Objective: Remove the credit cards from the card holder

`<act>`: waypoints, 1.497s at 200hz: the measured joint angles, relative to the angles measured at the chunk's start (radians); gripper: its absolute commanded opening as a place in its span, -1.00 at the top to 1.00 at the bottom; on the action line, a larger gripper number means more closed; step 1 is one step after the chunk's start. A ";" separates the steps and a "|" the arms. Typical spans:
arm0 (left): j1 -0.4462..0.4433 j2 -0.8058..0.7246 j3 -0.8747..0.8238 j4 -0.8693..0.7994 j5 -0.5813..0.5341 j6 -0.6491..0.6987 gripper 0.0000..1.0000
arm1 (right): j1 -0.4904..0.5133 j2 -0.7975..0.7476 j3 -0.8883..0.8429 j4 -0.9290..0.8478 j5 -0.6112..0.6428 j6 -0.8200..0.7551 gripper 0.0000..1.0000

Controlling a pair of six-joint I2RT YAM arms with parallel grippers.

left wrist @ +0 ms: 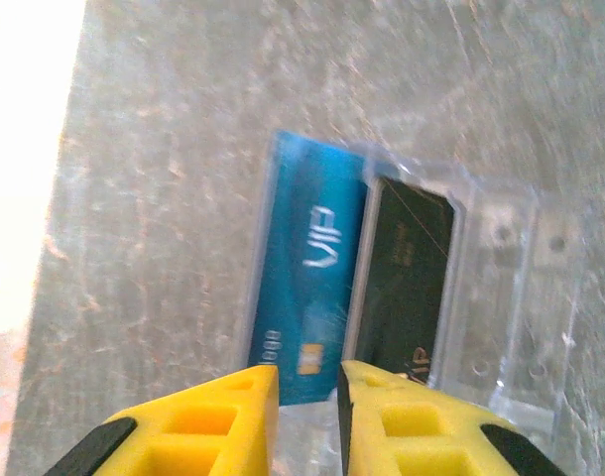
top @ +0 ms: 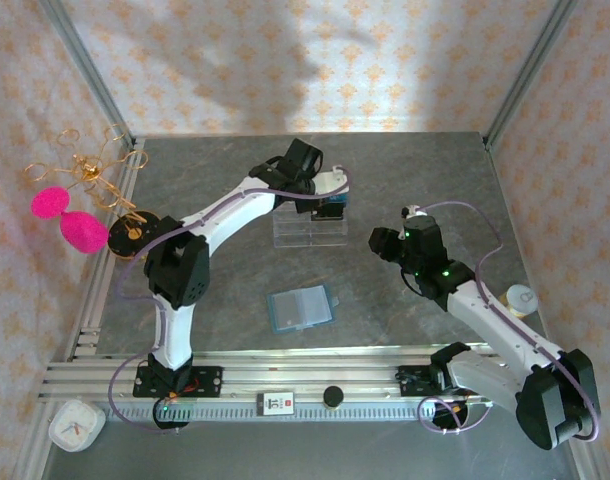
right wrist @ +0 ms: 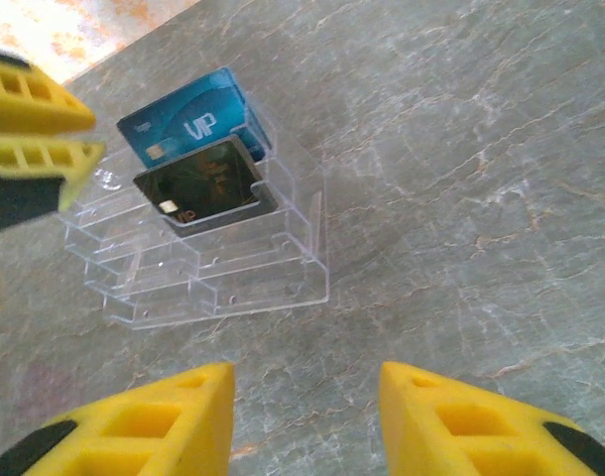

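The card holder (top: pixel 300 308), a teal wallet, lies open and flat on the table with its pale lining up, near the front middle. Two credit cards stand in a clear tiered acrylic stand (top: pixel 310 229): a blue card (left wrist: pixel 308 268) (right wrist: pixel 188 124) and a dark card (left wrist: pixel 407 273) (right wrist: pixel 208 183). My left gripper (left wrist: pixel 307 382) (top: pixel 330 200) hovers just above the stand; its jaws are a narrow gap apart with nothing between them, the cards beyond their tips. My right gripper (right wrist: pixel 307 397) (top: pixel 378 240) is partly open over bare table, right of the stand.
A gold wire ornament with pink pom-poms (top: pixel 65 215) stands at the left edge. A small white clock (top: pixel 75 425) lies at the front left. A pale cup (top: pixel 522 298) sits behind the right arm. An aluminium rail (top: pixel 285 368) crosses the front, and patterned walls close in the table.
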 measured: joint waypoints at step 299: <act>0.003 -1.331 -1.411 0.487 -0.168 -1.514 0.03 | 0.834 0.783 0.322 0.039 0.336 -0.125 0.97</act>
